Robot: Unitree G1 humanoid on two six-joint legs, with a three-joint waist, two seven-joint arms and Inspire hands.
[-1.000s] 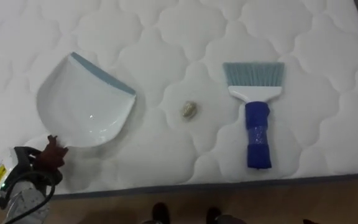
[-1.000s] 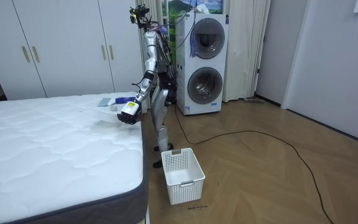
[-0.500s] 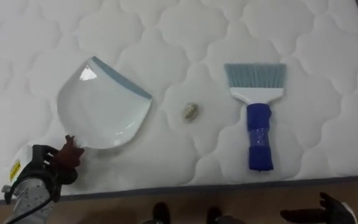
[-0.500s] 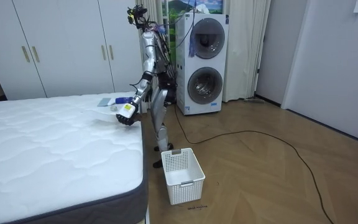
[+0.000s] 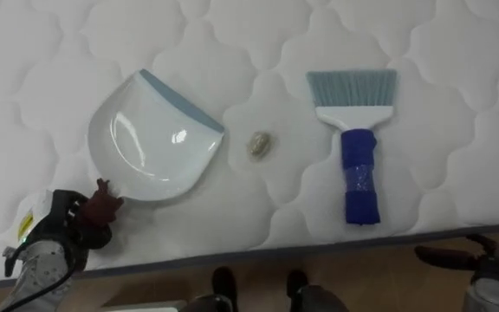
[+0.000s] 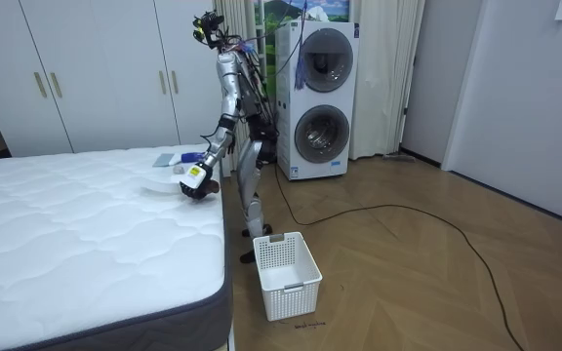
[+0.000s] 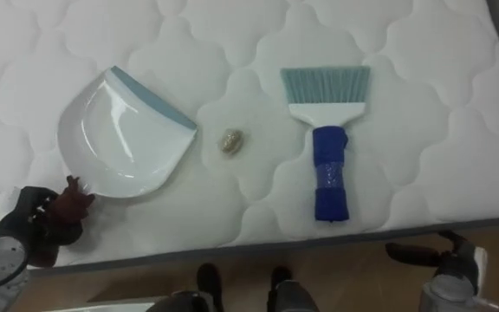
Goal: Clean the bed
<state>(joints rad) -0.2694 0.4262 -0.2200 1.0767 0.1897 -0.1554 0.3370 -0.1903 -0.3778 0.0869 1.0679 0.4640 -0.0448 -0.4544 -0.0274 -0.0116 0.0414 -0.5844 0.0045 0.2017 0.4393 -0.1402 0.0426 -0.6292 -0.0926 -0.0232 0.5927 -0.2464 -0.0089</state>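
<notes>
Now: left hand (image 5: 83,217) gripping rear of dustpan (image 5: 156,139), fingers curled round it. Pan lying on bed (image 5: 258,52), blue lip facing crumb (image 5: 259,145) just beside. Meanwhile right hand (image 5: 457,257) hovering off mattress edge, fingers straight, empty. Beyond crumb, brush (image 5: 354,147) lying untouched. Judging: keep lip pressing flat, grasp brush handle, sweep crumb leftward.

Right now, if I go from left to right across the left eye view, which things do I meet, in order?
left hand → dustpan → lump of debris → brush → right hand
</notes>
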